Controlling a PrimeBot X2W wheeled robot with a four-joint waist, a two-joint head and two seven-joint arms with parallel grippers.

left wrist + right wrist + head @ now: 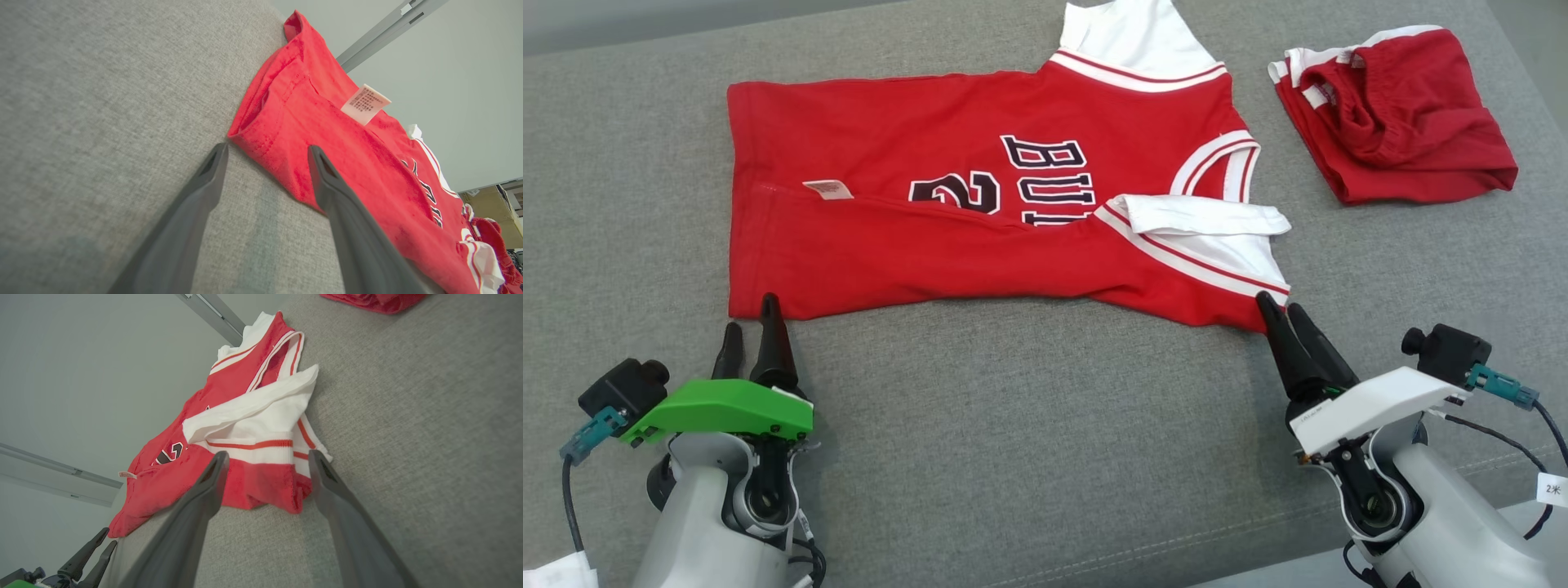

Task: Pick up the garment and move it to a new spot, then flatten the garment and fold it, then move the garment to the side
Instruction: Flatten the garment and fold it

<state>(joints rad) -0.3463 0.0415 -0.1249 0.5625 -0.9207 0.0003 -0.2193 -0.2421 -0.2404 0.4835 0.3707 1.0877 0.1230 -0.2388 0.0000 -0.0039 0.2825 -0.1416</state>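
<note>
Lying on grey cushion [1045, 425]: red jersey [980, 220], hem to the left, neck opening to the right, spread mostly flat.
Fold: near long edge turned over toward the middle, hiding part of the dark lettering; white sleeve [1209, 216] laid across the fold at the right.
Care tag [827, 189]: white, on the fold line close to the left hem.
Left gripper [751, 313]: fingers spread, tips at the near-left hem corner, one on either side of it in the left wrist view; contact with the cloth unclear.
Right gripper [1278, 302]: fingers apart, straddling the near-right shoulder corner, not closed on the cloth.
Red shorts [1396, 114]: crumpled, far right, apart from the jersey.
</note>
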